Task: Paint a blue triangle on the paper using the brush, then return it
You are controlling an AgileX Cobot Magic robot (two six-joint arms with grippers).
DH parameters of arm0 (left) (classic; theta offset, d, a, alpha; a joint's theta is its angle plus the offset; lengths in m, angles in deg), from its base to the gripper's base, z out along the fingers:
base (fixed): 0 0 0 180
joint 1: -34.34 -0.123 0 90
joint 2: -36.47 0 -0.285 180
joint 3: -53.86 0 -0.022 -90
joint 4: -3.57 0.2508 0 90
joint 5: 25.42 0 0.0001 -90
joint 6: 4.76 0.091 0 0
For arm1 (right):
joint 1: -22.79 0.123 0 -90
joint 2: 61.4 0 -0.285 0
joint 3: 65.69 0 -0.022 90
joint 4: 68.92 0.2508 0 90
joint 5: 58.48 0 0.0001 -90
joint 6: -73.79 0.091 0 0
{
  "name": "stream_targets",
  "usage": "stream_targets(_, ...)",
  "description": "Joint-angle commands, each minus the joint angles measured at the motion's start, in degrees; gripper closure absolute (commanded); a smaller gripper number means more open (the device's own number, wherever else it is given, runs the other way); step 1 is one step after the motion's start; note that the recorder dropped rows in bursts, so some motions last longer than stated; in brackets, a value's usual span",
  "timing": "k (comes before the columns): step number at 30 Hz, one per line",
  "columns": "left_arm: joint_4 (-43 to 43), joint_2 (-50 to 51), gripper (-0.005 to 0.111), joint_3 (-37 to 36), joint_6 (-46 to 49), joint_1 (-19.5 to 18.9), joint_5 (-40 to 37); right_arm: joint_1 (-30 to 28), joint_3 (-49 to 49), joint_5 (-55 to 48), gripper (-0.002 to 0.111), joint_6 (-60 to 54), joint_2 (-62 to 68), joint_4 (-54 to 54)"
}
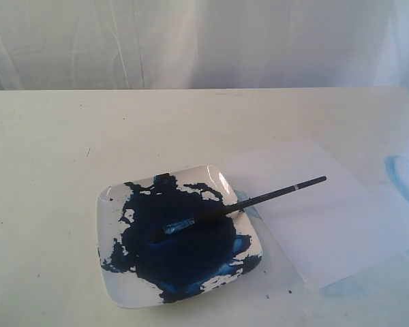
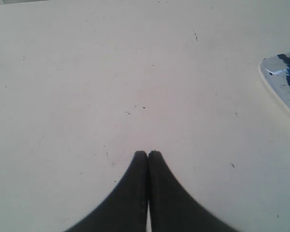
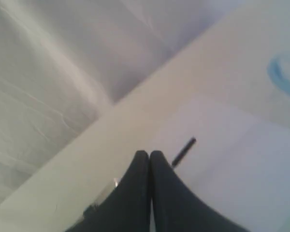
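Observation:
The brush lies loose, its blue-stained bristles resting in the paint on the plate and its black handle slanting out over the paper. The paper is a plain white sheet to the right of the plate, and no blue triangle shows on it. Neither gripper appears in the exterior view. My left gripper is shut and empty over bare table, with the plate's corner off to one side. My right gripper is also shut and empty, high up and short of the paper, pointing towards it and the brush handle from a distance.
The white square plate is smeared with dark blue paint and sits at the front middle of the cream table. A pale blue curved smear marks the table at the right edge, also seen as the smear. White cloth hangs behind.

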Motion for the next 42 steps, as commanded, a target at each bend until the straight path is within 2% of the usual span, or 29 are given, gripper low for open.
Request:
stream_targets(1,-0.23,-0.26,0.107,-0.29,-0.01,-0.08,0.17,2.94,-5.19,-11.46,0.108,-3.76,12.3,12.58)
stream_targets(3,-0.23,-0.26,0.107,-0.29,-0.01,-0.08,0.17,4.45,-6.22,-11.98,0.108,-9.69,16.59,20.09)
stream_targets(8,-0.23,-0.26,0.107,-0.29,-0.01,-0.08,0.17,8.49,-6.69,-3.79,0.108,-24.59,26.08,40.83)
stream_targets(10,-0.23,-0.26,0.107,-0.29,-0.01,-0.08,0.17,10.3,-7.39,-2.21,0.108,-26.32,29.63,44.55)
stream_targets(20,-0.23,-0.26,0.107,-0.29,-0.01,-0.08,0.17,21.01,-15.1,7.48,0.108,-23.05,46.83,48.46)
stream_targets(31,-0.23,-0.26,0.107,-0.29,-0.01,-0.08,0.17,21.69,-22.75,7.66,0.107,-21.28,63.17,49.46)
stream_targets(34,-0.23,-0.26,0.107,-0.29,-0.01,-0.08,0.17,21.69,-25.9,7.79,0.095,-21.28,66.45,49.46)
stream_targets(36,-0.23,-0.26,0.107,-0.29,-0.01,-0.08,0.17,21.69,-27.8,8.91,0.075,-21.28,68.34,49.46)
stream_targets(38,-0.23,-0.26,0.107,-0.29,-0.01,-0.08,0.17,21.69,-28.42,10.08,0.064,-21.28,69.81,49.46)
stream_targets(42,-0.23,-0.26,0.107,-0.29,-0.01,-0.08,0.17,21.69,-29.2,10.61,0.064,-19.96,71.09,49.46)
